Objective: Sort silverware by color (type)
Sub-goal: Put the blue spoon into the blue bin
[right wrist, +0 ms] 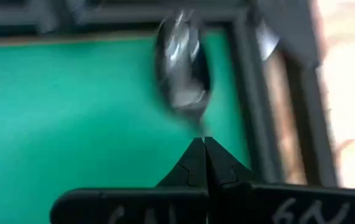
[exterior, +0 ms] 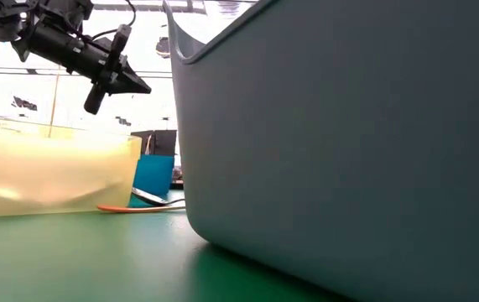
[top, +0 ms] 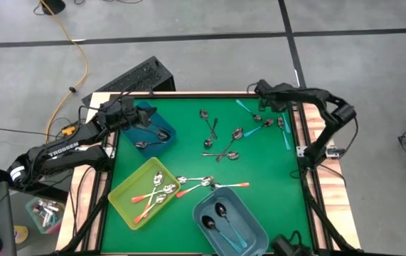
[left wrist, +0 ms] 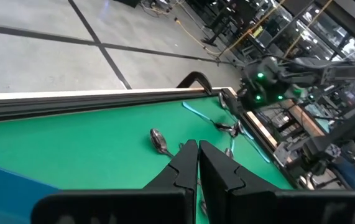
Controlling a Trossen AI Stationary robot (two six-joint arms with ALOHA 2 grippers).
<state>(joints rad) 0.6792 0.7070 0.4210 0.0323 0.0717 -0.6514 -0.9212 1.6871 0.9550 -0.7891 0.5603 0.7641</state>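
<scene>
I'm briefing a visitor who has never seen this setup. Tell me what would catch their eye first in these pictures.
First, the bright green table with three bins along its near and left side: a yellow-green bin of orange-handled spoons, a grey bin with teal-handled spoons, and a blue bin. Unsorted spoons lie scattered toward the far right. The left gripper is over the blue bin; the right gripper is shut and empty above a spoon at the far right corner.

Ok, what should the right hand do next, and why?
Probably open the right hand, lower it and grasp the spoon there for sorting: the hand looks shut and empty above the spoon. The handle's colour is hidden, so I cannot tell where it belongs.
</scene>
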